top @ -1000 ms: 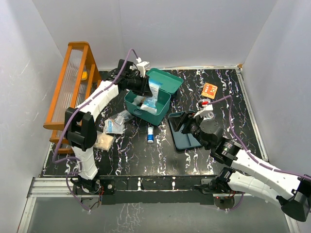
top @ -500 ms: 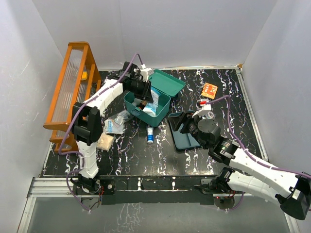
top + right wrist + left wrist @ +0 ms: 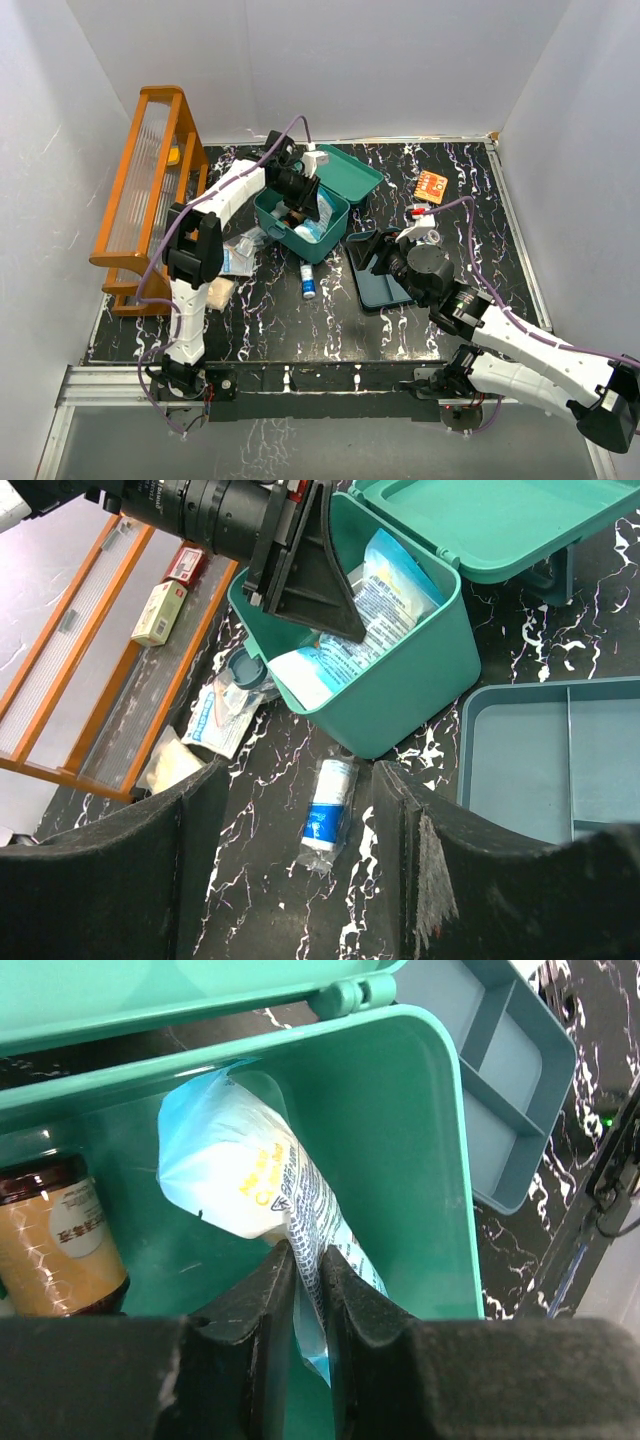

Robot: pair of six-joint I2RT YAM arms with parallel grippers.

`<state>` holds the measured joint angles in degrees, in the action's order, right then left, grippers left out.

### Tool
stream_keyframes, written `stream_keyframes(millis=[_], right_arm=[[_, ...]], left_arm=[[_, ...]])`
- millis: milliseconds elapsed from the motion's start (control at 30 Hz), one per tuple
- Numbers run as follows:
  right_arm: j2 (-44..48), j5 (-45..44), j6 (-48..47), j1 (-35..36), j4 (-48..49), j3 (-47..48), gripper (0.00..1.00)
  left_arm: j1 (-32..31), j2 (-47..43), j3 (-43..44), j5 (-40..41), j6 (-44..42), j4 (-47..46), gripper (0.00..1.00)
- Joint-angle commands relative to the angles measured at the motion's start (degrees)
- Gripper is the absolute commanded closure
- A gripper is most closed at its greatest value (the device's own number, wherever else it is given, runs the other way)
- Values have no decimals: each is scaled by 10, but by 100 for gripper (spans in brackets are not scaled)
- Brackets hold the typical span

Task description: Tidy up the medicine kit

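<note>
well, the teal-green rectangular plastic box (image 3: 300, 215) sits on the black marbled surface (image 3: 330, 320) near its far edge, left of the middle. its hinged lid (image 3: 345, 172) is thrown open toward the far edge. the left hand (image 3: 308, 1260) reaches down into the box, and its two fingers (image 3: 250, 1300) are closed almost together on a blue-and-white plastic pouch (image 3: 270, 1180). the pouch stands tilted against the inner wall of the box. beside the pouch, in the same box, stands a brown glass jar with an orange label (image 3: 60, 1235).

the matching three-compartment teal tray insert (image 3: 385, 285) lies flat on the surface just to the right of the box, not touching it. the right hand (image 3: 297, 780) hangs above the tray's far-left end, its fingers spread wide, with nothing between them.

a small white bottle with a blue label (image 3: 309, 277) lies on its side between the box and the near edge. an orange wooden rack (image 3: 150, 180) stands along the left edge, with a few clear sachets (image 3: 237, 257) on the surface next to it. a small orange packet (image 3: 432, 186) lies toward the far right corner.
</note>
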<state>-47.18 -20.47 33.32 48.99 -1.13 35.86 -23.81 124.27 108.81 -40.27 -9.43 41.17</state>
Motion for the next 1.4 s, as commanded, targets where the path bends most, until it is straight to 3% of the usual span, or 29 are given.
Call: stream_keyframes(millis=[0, 300, 567, 733, 867, 1100, 1367], right_arm=[[2, -15, 9, -1, 24, 20, 42], [-45, -74, 73, -2, -51, 59, 42], [-107, -48, 114, -19, -93, 102, 44], [-113, -41, 119, -21, -92, 100, 44], [-109, -41, 119, -22, -88, 91, 44], [-107, -37, 116, -22, -77, 87, 43], [-102, -32, 116, -22, -72, 84, 43]], left_arm=[[-9, -2, 38, -56, -103, 76, 83], [-22, 38, 110, -83, -177, 166, 82], [-26, 79, 118, -103, -207, 188, 83], [-26, 90, 111, -51, -182, 158, 84], [-27, 69, 78, 38, -134, 77, 84], [-27, 55, 73, 110, -114, 47, 58], [-27, 32, 86, 105, -107, 60, 49]])
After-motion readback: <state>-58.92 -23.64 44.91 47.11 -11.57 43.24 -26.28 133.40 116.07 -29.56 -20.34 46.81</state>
